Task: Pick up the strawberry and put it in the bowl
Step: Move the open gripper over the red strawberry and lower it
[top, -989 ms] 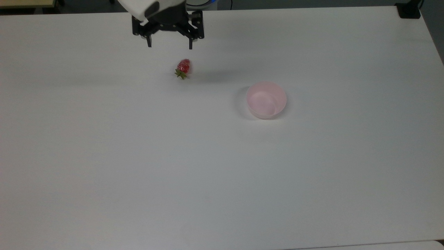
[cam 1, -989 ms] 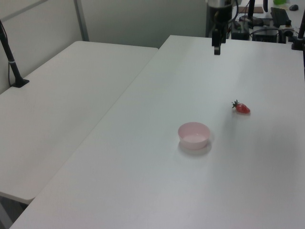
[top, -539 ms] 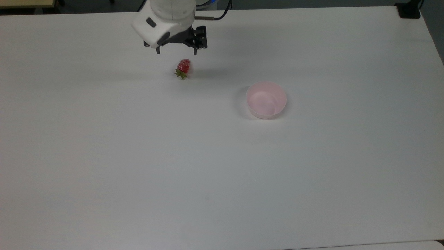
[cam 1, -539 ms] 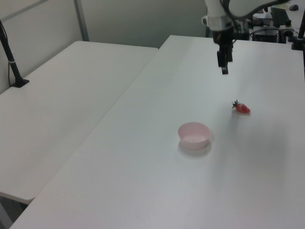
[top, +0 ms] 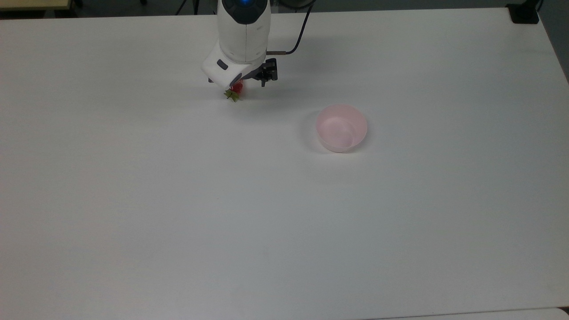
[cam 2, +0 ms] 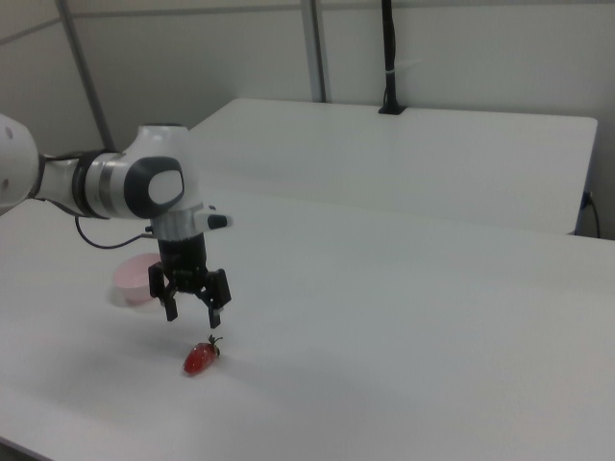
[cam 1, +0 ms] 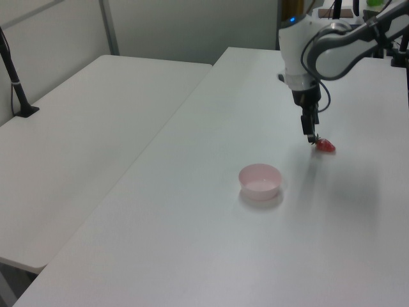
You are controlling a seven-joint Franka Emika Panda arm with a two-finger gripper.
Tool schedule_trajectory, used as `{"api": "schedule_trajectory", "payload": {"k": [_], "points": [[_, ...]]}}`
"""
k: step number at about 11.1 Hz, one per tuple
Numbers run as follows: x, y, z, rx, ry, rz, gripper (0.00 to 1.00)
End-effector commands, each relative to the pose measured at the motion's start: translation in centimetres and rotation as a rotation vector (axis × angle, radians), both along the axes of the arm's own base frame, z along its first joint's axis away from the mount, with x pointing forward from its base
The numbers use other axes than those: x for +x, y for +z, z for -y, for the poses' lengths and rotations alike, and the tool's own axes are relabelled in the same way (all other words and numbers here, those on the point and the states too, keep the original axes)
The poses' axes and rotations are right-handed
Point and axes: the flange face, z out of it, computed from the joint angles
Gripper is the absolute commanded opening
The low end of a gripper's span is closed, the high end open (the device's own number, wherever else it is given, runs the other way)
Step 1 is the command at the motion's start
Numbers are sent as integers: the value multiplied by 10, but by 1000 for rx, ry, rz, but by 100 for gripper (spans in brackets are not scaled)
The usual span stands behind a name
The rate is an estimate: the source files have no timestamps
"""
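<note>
You see a glossy red strawberry (cam 2: 199, 359), plastic-looking, with a duller green leafy top. The bowl (top: 341, 128) looks like thin translucent pink plastic, smooth and faintly shiny. The table (top: 284, 222) is a smooth matt white. The arm (cam 2: 144, 192) has glossy white shells; its gripper (cam 2: 192, 313) is matt black.

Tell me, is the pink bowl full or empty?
Empty. The bowl shows only its bare pink inside, and the strawberry lies on the table under the open gripper.
</note>
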Motion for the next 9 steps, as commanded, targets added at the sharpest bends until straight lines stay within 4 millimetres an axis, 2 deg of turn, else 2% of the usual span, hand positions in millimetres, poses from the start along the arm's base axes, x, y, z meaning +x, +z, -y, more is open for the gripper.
{"api": "schedule_trajectory", "payload": {"k": [1,5,7,9], "points": [[-16,-21,0,13,8,-14,90],[-14,-57,5,16,3,-13,84],[-14,-60,6,16,2,-14,80],[-14,-60,5,16,3,-14,67]]}}
